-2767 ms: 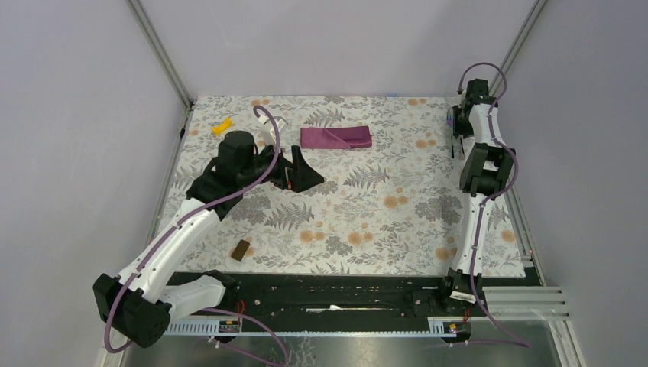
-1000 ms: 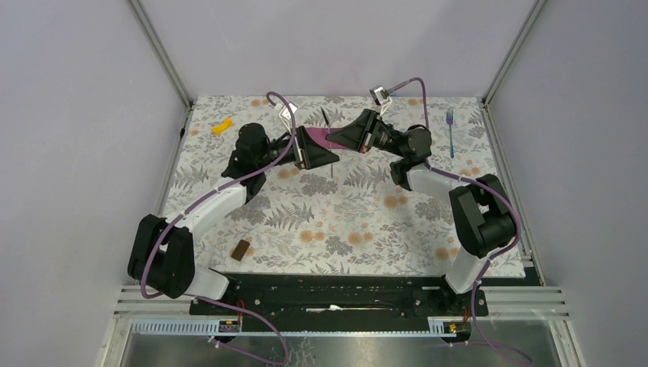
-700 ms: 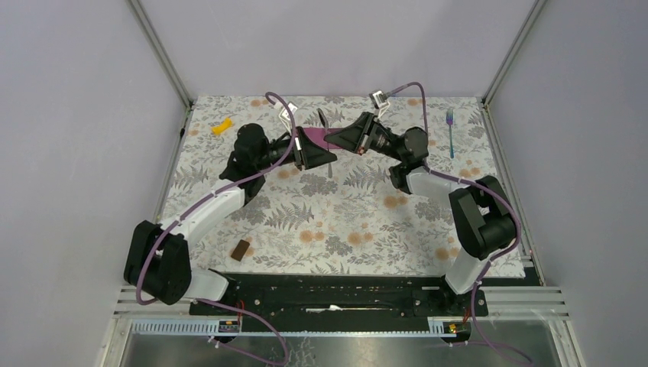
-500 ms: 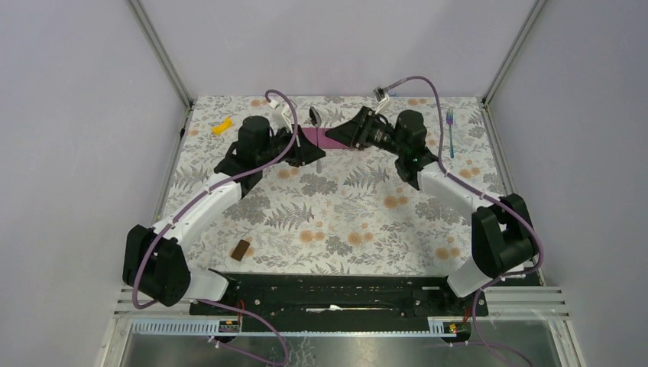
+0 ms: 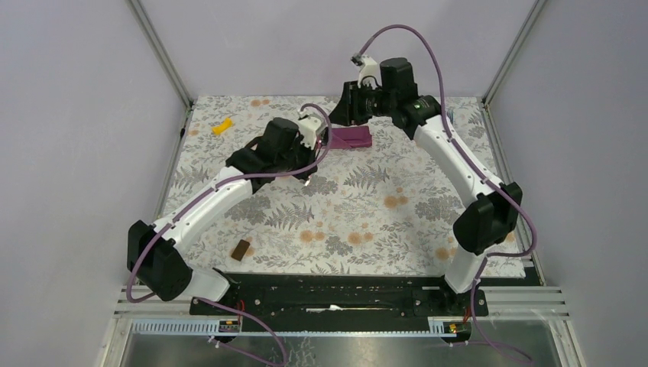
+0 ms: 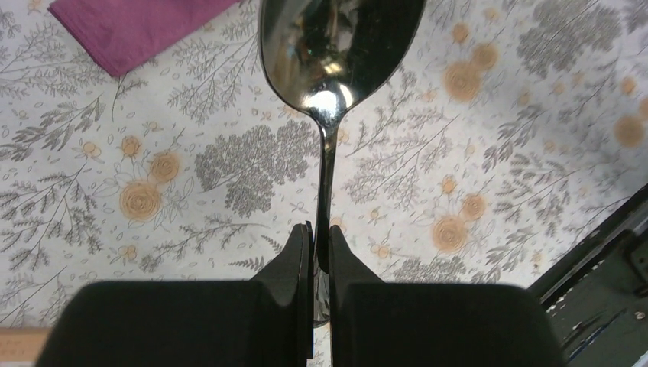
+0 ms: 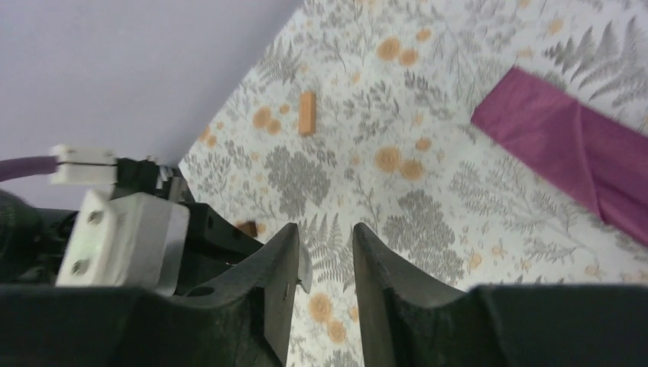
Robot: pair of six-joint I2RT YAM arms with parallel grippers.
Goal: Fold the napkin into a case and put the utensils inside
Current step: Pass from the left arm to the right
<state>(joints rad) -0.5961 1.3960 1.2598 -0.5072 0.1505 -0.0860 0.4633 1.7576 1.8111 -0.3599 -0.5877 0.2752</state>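
Pinching the thin silvery spoon (image 6: 340, 57) by its dark handle, my left tool (image 6: 319, 233) is holding it bowl-forward above the floral-patterned worktop (image 6: 497, 153). I am seeing the slim plum-magenta folded cloth case (image 5: 351, 138) lying flat at the far middle of the worktop, just beyond the spoon's tip. My right tool (image 7: 325, 233) is hovering over the case's far left corner, its jaws standing narrowly apart with nothing between them. A small yellow piece (image 7: 307, 112) is lying well apart.

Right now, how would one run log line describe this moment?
left fingers: shut on shiny metal spoon handle | right fingers: open, empty | folded plum-magenta cloth napkin: lying flat, not held
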